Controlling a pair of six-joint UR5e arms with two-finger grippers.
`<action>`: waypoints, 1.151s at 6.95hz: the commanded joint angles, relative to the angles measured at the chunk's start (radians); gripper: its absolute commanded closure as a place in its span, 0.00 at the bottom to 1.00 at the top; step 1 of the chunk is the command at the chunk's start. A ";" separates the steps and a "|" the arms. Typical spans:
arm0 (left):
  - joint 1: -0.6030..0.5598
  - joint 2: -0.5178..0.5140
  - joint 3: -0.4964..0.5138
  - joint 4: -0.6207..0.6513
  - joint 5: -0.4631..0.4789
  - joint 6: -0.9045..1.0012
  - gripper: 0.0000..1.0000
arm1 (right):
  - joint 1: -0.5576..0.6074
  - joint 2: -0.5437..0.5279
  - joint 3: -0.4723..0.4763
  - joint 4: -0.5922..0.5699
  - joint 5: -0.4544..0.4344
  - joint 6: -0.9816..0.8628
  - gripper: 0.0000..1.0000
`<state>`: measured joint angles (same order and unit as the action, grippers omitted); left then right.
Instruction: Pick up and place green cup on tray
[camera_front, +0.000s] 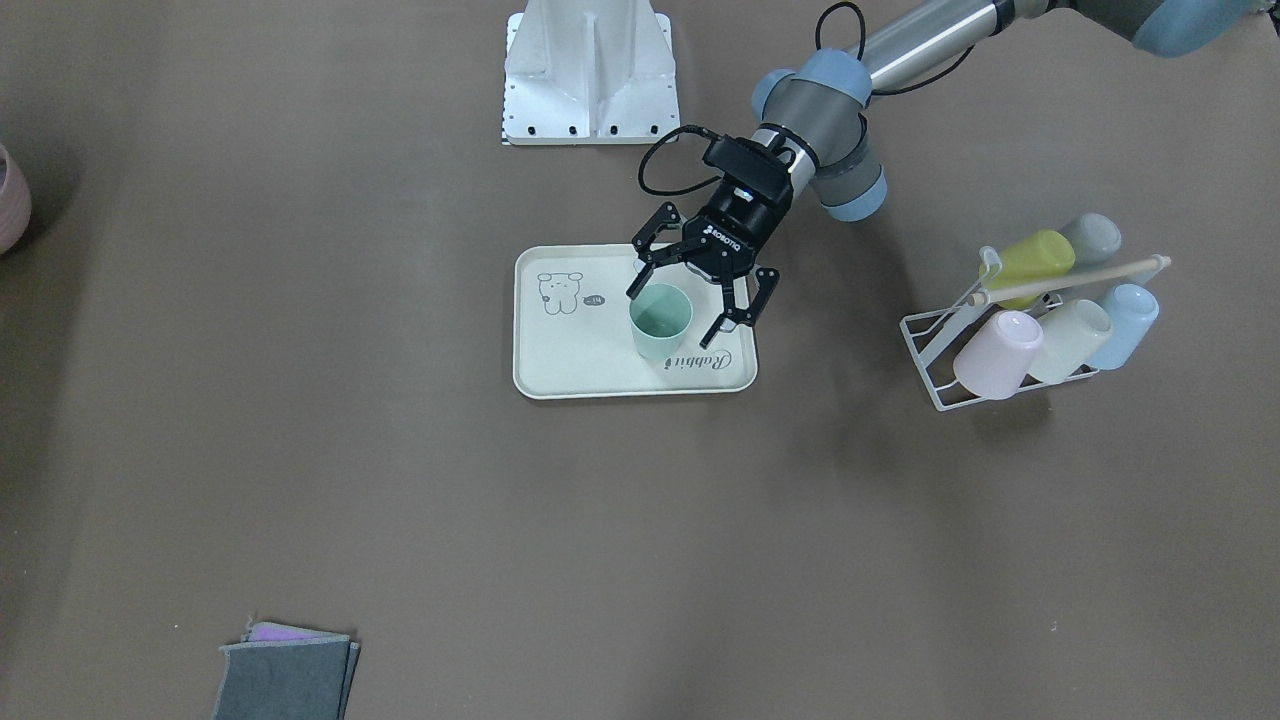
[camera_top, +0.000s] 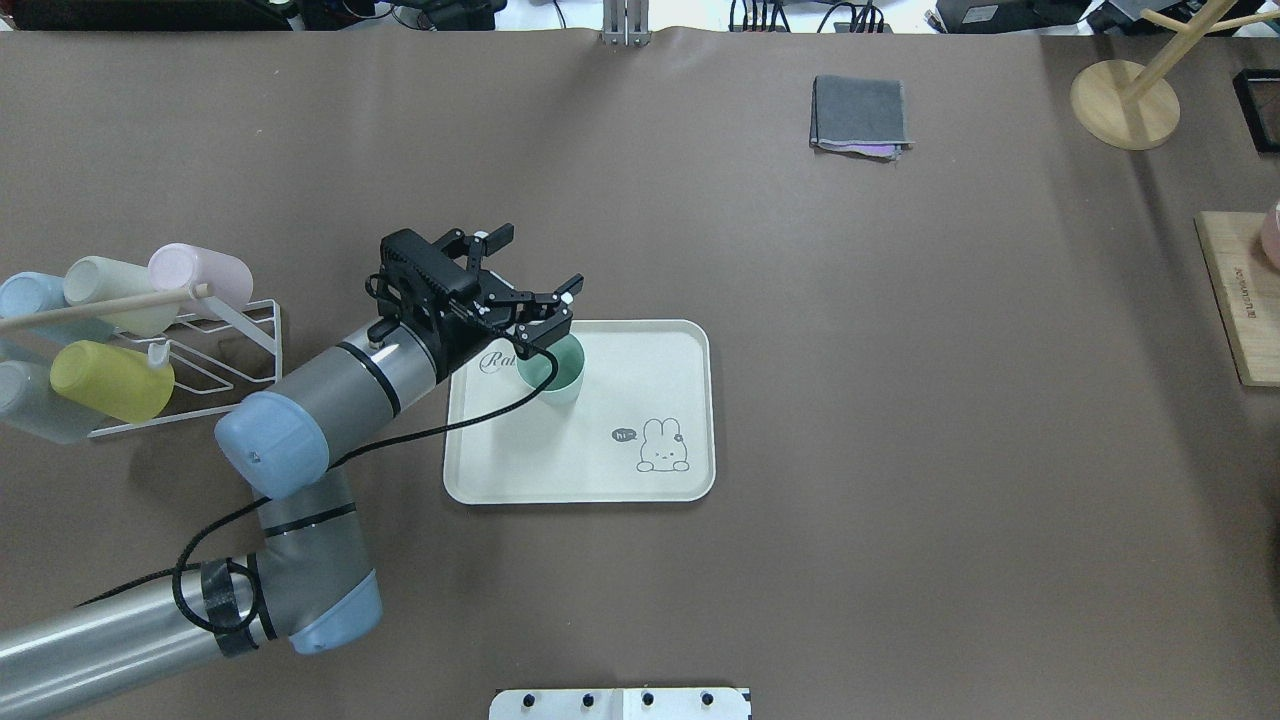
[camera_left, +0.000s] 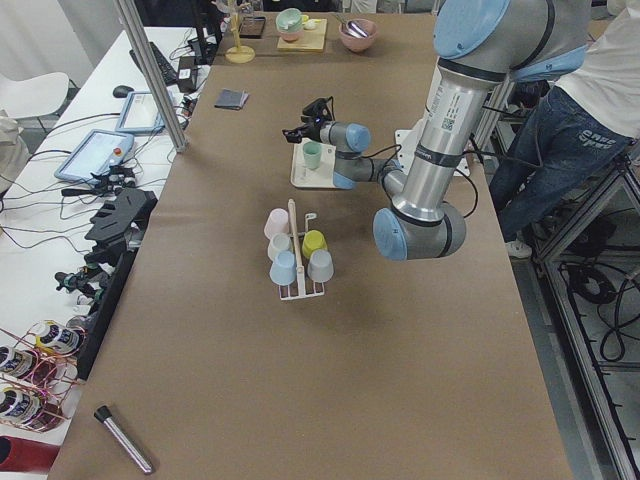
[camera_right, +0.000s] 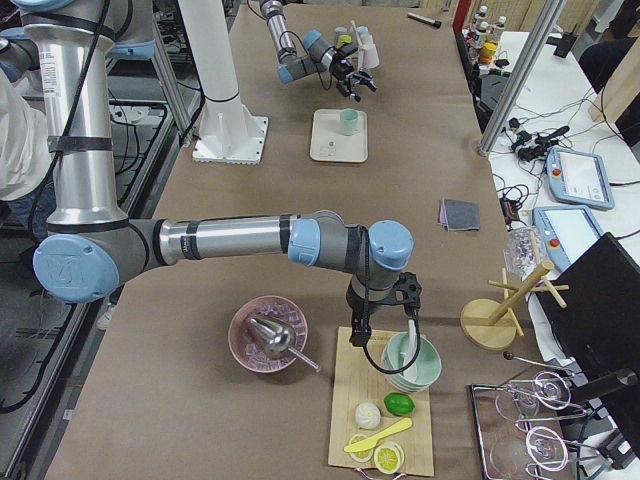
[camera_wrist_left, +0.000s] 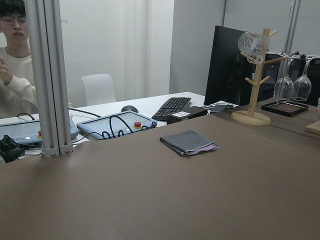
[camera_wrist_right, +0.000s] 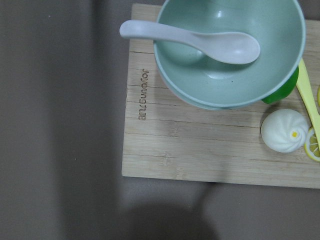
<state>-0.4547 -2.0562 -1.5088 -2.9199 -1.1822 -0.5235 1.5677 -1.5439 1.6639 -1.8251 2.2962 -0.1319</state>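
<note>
Looking at the desk (camera_front: 300, 400), you'll find the green cup (camera_front: 660, 322) standing upright on the tray (camera_front: 570, 360), close to the "Rabbit" lettering. Your left tool (camera_front: 673, 318) hangs just over it with its fingers spread wide, clasping nothing. Your right tool (camera_right: 385, 335) is well away, above the wooden board (camera_right: 350, 390) beside a mint bowl (camera_right: 415, 362). Its fingers are apart.

From overhead, we lose most of the lettering (camera_top: 492, 362) on the tray (camera_top: 600, 485) and the left rim of the green cup (camera_top: 562, 380) behind the left gripper (camera_top: 520, 305). The right gripper (camera_right: 385, 335), over the board (camera_right: 345, 430) at the end of the table (camera_right: 200, 420), is wide open.
</note>
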 joint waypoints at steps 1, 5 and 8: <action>-0.170 -0.028 -0.075 0.208 -0.197 -0.033 0.02 | 0.000 0.001 0.001 0.001 -0.006 0.000 0.00; -0.564 -0.056 -0.103 0.518 -0.740 -0.104 0.02 | 0.000 0.001 0.001 0.003 -0.006 0.000 0.00; -0.778 0.014 -0.099 0.728 -1.050 -0.092 0.02 | 0.002 -0.004 -0.001 0.009 -0.008 -0.002 0.00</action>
<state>-1.1589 -2.0622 -1.6104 -2.2883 -2.1228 -0.6218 1.5690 -1.5460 1.6642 -1.8178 2.2889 -0.1329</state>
